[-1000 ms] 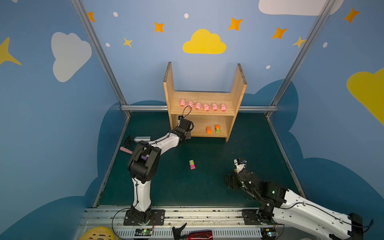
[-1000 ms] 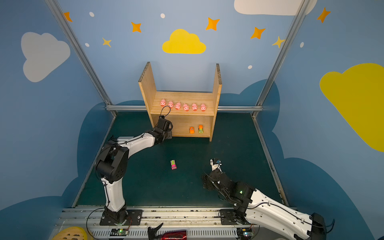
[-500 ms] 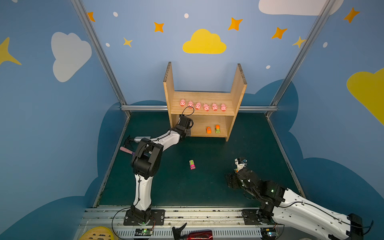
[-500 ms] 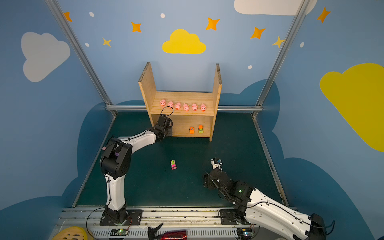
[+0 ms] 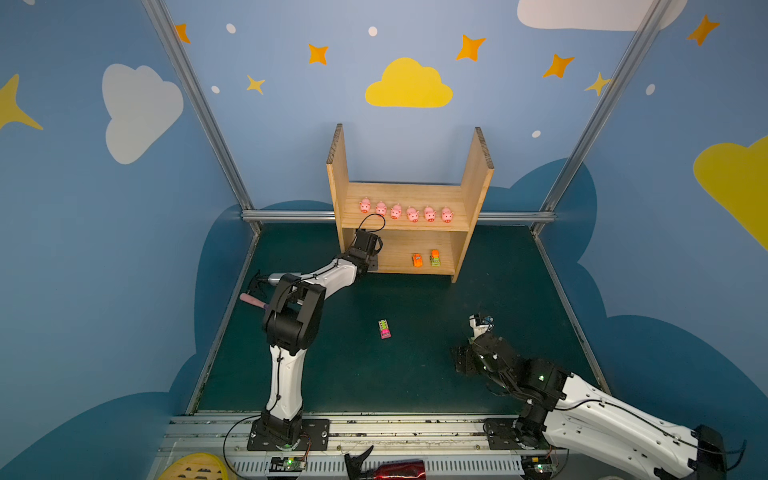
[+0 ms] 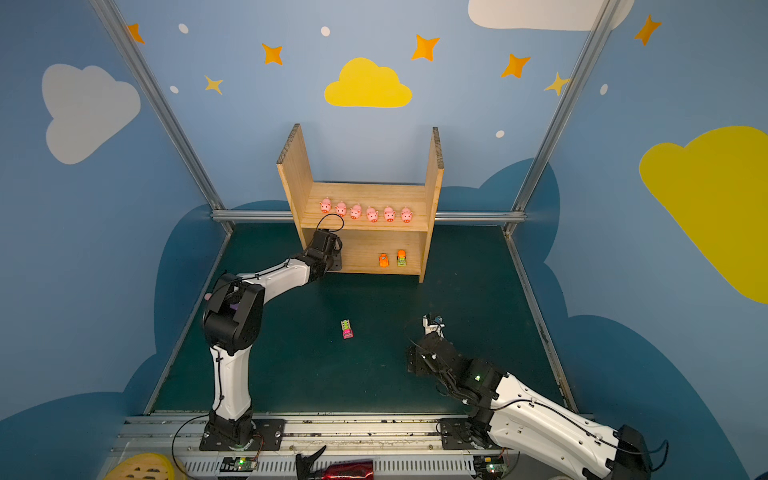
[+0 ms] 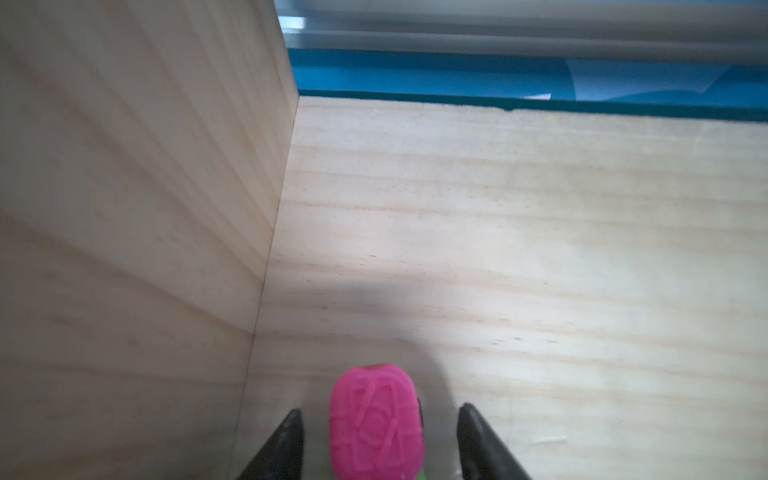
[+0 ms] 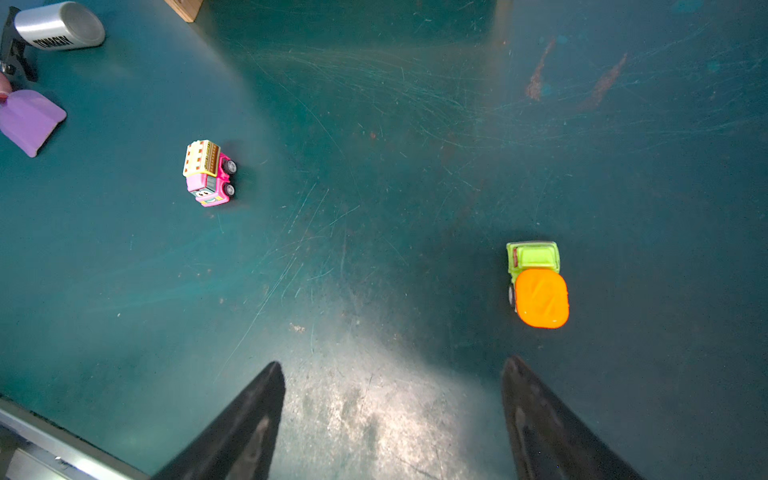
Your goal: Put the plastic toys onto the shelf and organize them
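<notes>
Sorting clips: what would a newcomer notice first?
Six pigs line the shelf's upper board. The left gripper reaches into the lower left corner, a pink toy between its open jaws. A pink truck sits alone on the mat; the right gripper hangs open near a green-orange truck.

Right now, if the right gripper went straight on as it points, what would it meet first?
Probably the mat: the open right gripper angles down at it. The green-and-orange truck lies just beside that line and might be clipped; depth is unclear.

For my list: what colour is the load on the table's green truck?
Orange load; clearest in the right wrist view.
</notes>
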Controlling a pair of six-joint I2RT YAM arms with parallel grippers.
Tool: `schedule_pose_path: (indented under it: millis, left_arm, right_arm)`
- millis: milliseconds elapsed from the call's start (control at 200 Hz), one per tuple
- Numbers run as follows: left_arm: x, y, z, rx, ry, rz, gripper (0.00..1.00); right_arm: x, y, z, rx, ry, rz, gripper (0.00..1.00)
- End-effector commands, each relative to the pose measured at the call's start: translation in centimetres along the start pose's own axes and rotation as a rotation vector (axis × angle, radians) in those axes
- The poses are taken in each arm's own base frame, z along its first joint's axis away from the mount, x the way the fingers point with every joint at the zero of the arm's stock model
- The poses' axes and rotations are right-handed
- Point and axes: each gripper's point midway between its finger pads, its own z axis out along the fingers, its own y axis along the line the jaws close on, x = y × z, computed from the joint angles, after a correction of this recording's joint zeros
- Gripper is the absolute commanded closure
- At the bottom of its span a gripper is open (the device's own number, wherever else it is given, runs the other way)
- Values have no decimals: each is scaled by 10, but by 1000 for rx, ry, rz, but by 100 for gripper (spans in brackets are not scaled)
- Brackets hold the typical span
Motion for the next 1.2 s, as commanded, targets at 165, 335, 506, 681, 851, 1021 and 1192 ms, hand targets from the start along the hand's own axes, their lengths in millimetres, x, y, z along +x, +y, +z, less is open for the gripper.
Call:
schedule_pose_path:
  millis: [165,335,506,681,851,1021,1192]
  left_arm:
    - [-13,-3,-24,35,16,-25,32]
    - [-10,-4,-43,65,12,-55,31]
    - [-3,-6,-66,91,17,-67,28]
    - [13,-11,-94,115,43,-77,26]
    - [49,-18,-121,137,76,-91,26]
    - [94,-19,-150,107,102,-93,26]
    - [140,-16,-188,111,92,-139,23]
  right_arm:
    - [-15,9,-10,-31,-28,-12,19]
    - [-24,7,-24,-41,-60,-32,19]
    - [-25,2,-35,-42,-73,-32,19]
    - [-23,-2,-45,-51,-70,-32,19]
    - [-18,-2,-49,-75,-58,-20,19]
    - [-13,-1,-48,-99,-50,-2,19]
    - [-11,-1,-42,-102,-78,10,19]
